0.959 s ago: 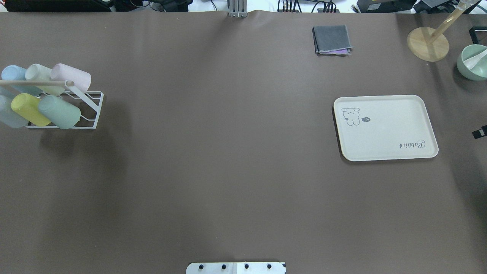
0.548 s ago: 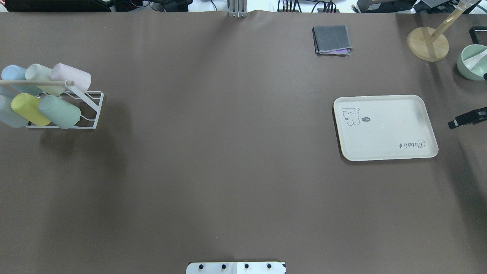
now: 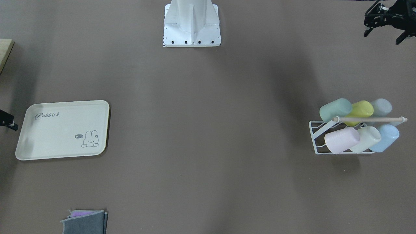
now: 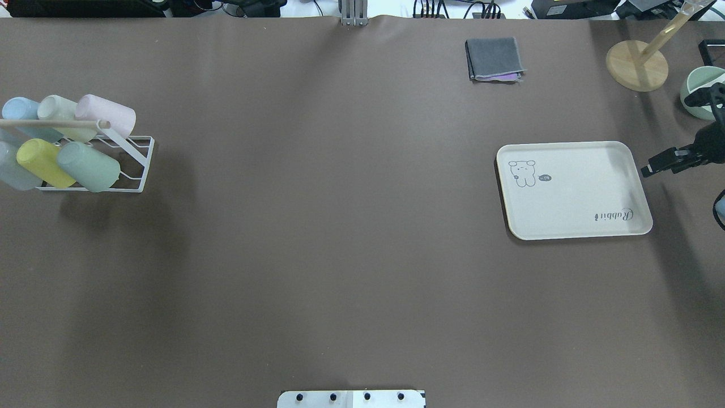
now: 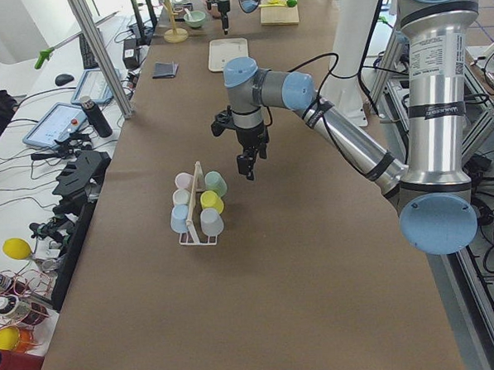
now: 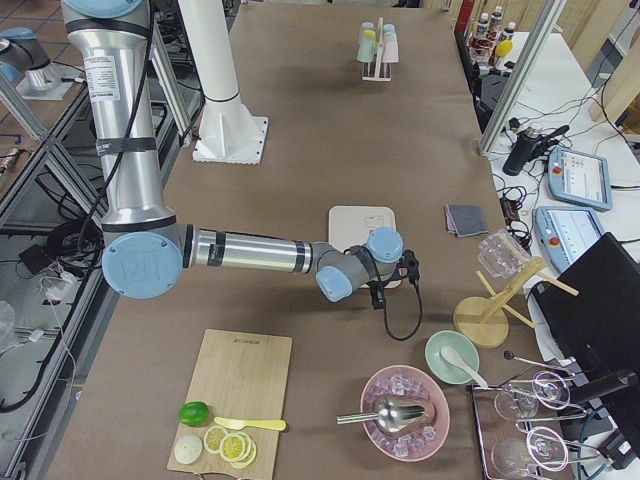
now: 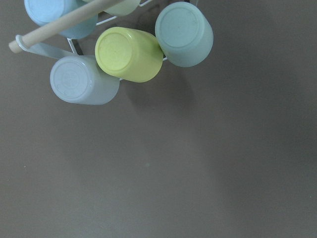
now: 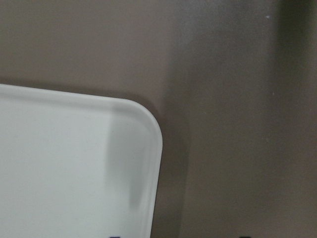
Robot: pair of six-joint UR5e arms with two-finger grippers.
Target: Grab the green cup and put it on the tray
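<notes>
The green cup [image 4: 88, 166] lies on its side in the front row of a white wire rack [image 4: 141, 161] at the table's left; it also shows in the front view [image 3: 335, 109] and the left wrist view [image 7: 184, 33]. The cream tray [image 4: 572, 190] with the "Rabbit" script lies flat at the right; its corner shows in the right wrist view [image 8: 64, 168]. My left gripper [image 3: 383, 36] is open and empty, hovering apart from the rack on the robot's side of it. My right gripper [image 4: 665, 135] is open and empty just off the tray's far right corner.
The rack also holds a yellow-green cup [image 4: 44, 163], a pale grey-blue cup [image 4: 14, 167], and pink [image 4: 107, 115], cream and blue cups behind. A folded grey cloth [image 4: 494, 58], a wooden stand [image 4: 637, 65] and a mint bowl [image 4: 698, 90] sit at the far right.
My right gripper has come further in from the right edge, moving left toward the tray's far right corner. The cups, rack and tray have not moved.
</notes>
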